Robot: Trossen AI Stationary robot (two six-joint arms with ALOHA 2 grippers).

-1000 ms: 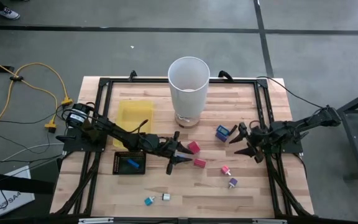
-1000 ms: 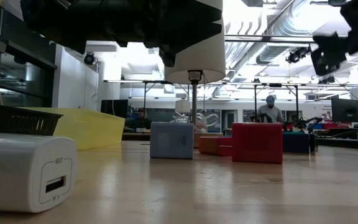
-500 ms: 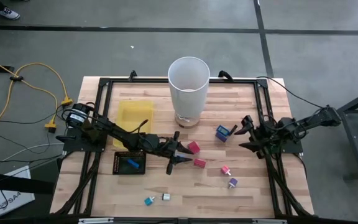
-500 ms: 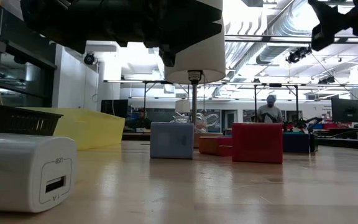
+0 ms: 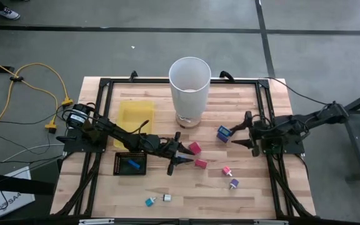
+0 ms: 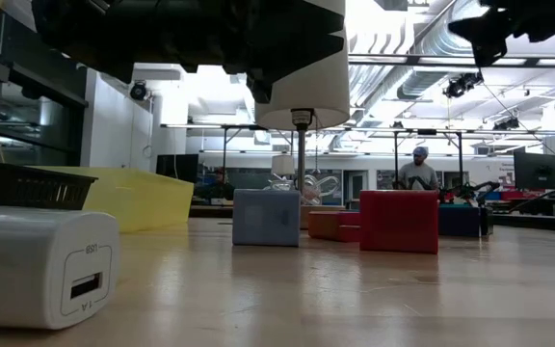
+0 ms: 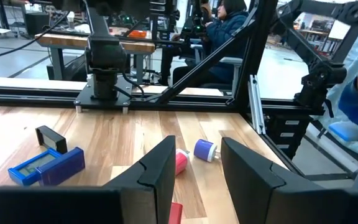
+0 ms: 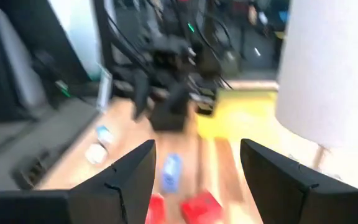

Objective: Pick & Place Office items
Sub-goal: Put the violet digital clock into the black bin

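On the wooden table (image 5: 124, 194), nothing is held by either parted gripper; the blue piece, by the right gripper, is likely approached next

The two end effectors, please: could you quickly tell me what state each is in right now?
Left end effector: open, holding nothing, beside the red pieces.
Right end effector: open, empty, near the blue piece.

Barely any readable text

A white charger block (image 6: 41, 265) at the low view's lower left bore small grey print above its port, too small to read; a floor sheet (image 5: 8, 199) showed unreadable marks.
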